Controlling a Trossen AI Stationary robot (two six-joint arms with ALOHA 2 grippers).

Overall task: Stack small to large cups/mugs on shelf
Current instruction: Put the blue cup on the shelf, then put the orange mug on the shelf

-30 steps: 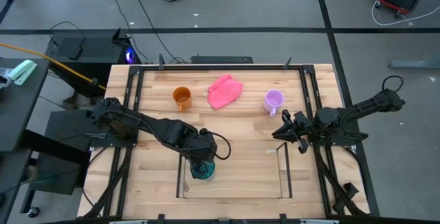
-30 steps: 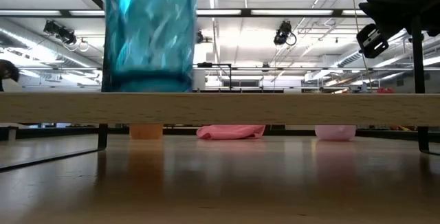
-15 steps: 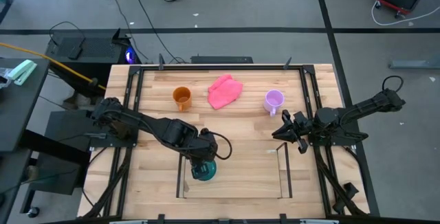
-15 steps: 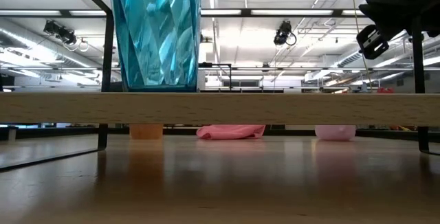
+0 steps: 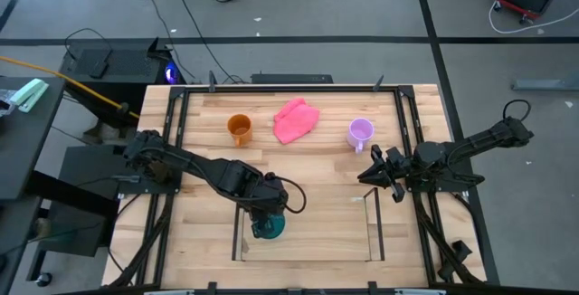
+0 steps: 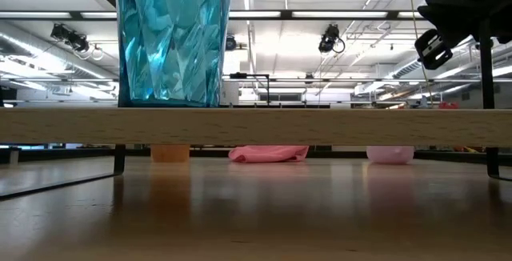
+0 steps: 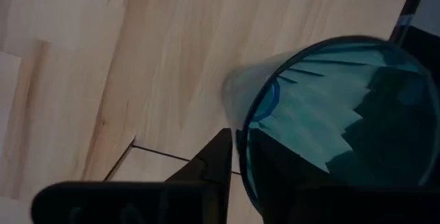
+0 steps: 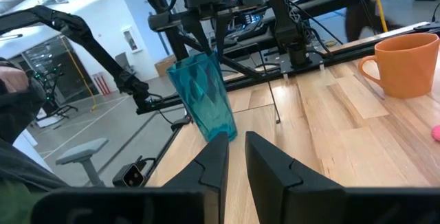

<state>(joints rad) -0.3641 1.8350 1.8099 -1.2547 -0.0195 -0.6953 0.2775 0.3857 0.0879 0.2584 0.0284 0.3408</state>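
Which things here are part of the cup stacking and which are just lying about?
Job:
- teal tumbler, on the shelf
- orange mug
- lilac mug
- left gripper, over the tumbler
- right gripper, waiting at the table's right

Lying about:
- pink cloth

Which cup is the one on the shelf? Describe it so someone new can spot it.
Find the shelf, the low dark-rod frame with a light plank at the table's near edge. On the plank's left end, under the left gripper, stands the teal-blue tumbler. Unlike the orange mug and lilac mug on the far side, it is translucent, faceted and has no handle.
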